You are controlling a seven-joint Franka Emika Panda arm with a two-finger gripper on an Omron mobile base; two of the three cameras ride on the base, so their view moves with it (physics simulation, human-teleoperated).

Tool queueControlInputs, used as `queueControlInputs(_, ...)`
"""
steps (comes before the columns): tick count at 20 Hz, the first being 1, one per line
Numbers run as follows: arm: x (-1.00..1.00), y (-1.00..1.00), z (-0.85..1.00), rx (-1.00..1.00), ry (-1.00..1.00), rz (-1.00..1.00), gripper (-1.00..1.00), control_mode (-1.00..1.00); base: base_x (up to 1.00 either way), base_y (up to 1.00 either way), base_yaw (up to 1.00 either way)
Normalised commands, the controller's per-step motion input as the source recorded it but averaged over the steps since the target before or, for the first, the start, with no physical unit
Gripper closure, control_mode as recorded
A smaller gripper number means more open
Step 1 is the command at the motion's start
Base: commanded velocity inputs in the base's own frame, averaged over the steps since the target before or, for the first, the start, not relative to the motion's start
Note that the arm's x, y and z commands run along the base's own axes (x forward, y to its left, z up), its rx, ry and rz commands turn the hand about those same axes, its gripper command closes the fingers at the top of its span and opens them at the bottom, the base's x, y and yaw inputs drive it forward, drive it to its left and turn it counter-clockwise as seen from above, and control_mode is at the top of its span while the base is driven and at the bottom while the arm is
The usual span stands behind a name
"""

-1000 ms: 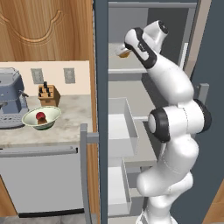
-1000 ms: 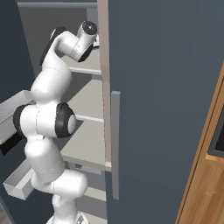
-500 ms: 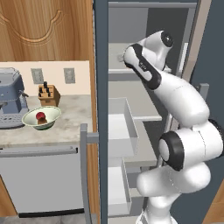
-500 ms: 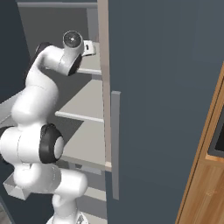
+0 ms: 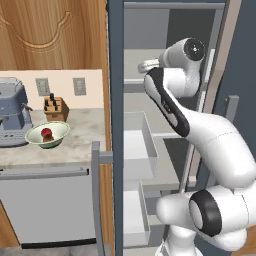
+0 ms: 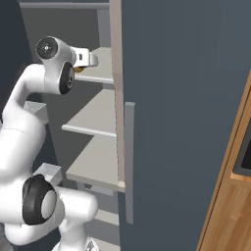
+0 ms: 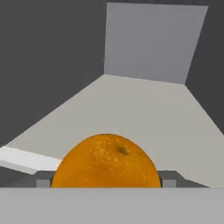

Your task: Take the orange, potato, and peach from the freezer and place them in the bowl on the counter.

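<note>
The orange (image 7: 106, 161) sits right between the jaws in the hand view, a small grey fingertip (image 7: 42, 183) showing at each flank of it, touching or very nearly so — the jaws look clamped on the orange, above a light grey shelf (image 7: 144, 113) of the freezer (image 5: 116, 75). From the right base view the gripper (image 6: 89, 60) reaches in over the upper shelf, with a sliver of orange just under its tip. On the counter (image 5: 75, 142) left of the freezer stands the bowl (image 5: 37, 135), holding the reddish peach (image 5: 46, 132) and something brown, likely the potato — too small to be sure. No readable writing or labels anywhere.
</note>
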Motion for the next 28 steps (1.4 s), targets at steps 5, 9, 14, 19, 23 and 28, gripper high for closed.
queueControlInputs(5,-1.0,-0.38,0.1,0.0,0.0,-0.16,1.0,-1.0,0.0,0.0,0.0)
queueControlInputs(9,-1.0,-0.28,0.0,0.0,0.0,-0.11,1.0,-1.0,0.0,0.0,0.0)
queueControlInputs(14,-1.0,-0.09,0.0,0.0,0.02,-0.08,1.0,-1.0,0.0,0.0,0.0)
queueControlInputs(19,-1.0,-0.16,0.0,0.03,0.07,-0.06,1.0,-1.0,0.0,0.0,0.0)
queueControlInputs(23,-0.9,-0.06,0.0,0.05,0.13,-0.02,1.0,-1.0,0.0,0.0,0.0)
queueControlInputs(28,-0.78,-0.04,0.0,0.07,0.2,0.0,1.0,-1.0,0.0,0.0,0.0)
